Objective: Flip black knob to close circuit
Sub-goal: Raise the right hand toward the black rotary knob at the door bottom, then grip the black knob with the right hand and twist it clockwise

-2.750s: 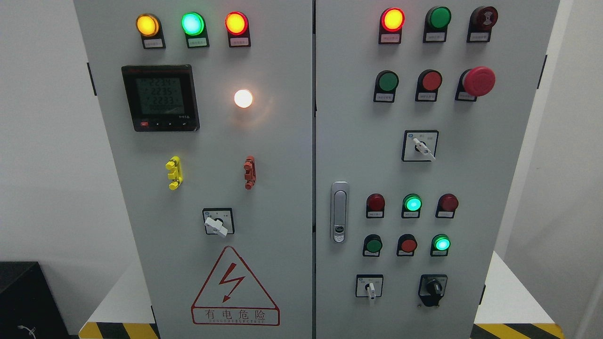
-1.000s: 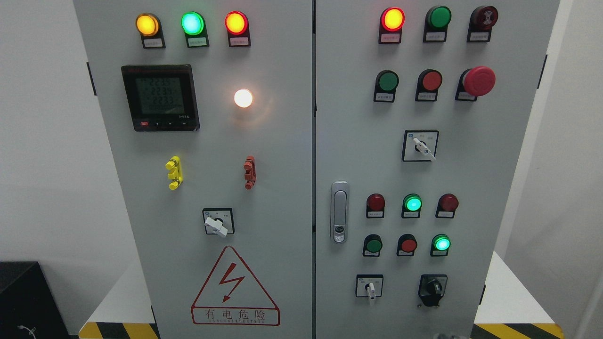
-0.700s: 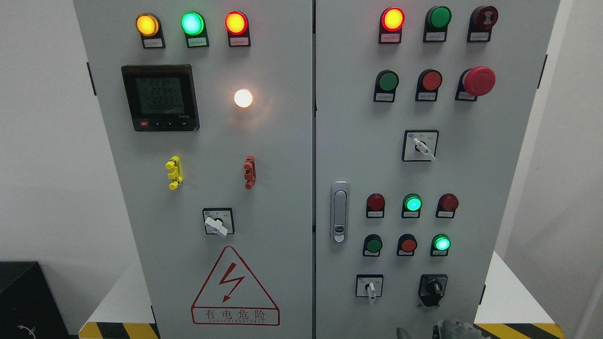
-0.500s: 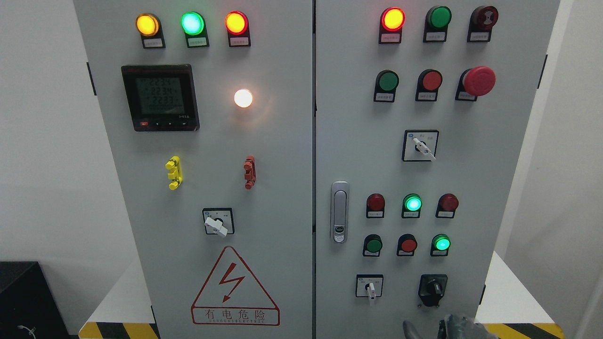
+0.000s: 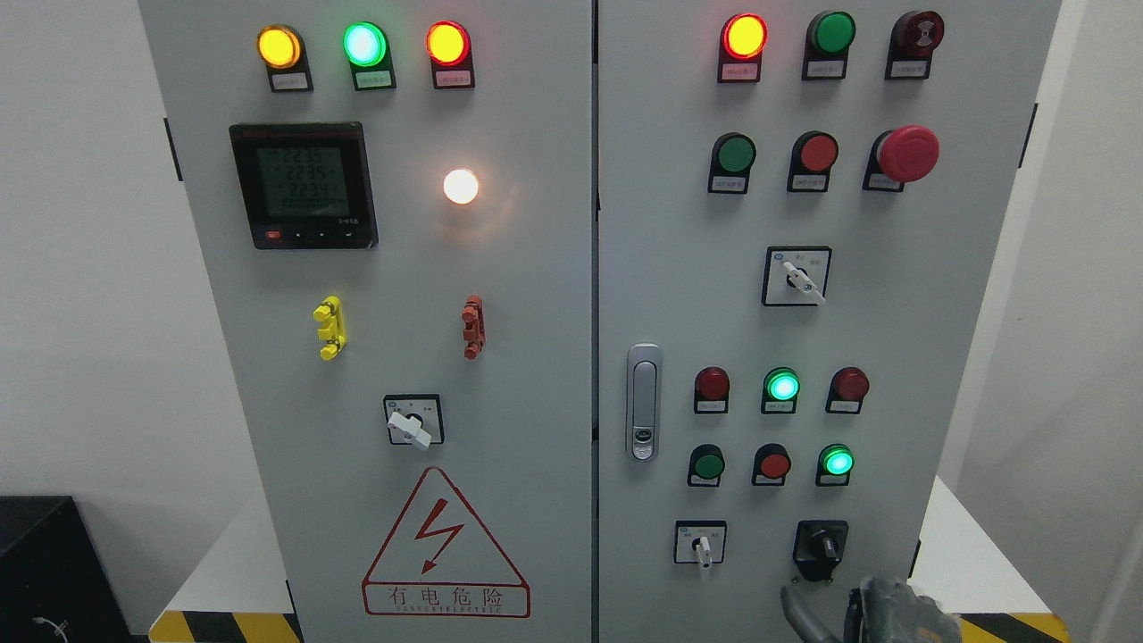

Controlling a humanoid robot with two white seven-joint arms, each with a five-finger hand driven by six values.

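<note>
Rising from the bottom edge, the right hand (image 5: 880, 612) is closing on the knob (image 5: 821, 545) just above it. Fingers apart, holding nothing; it's needing a square pinch before twisting.

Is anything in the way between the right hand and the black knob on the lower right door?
Nothing visible. The right hand sits at the bottom edge just below the black knob, with only bare grey door panel between them.

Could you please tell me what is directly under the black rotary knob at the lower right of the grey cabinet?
Under the black rotary knob, the right robot hand rises from the picture's bottom edge, apart from it. The hand hides the grey cabinet door beneath.
</note>
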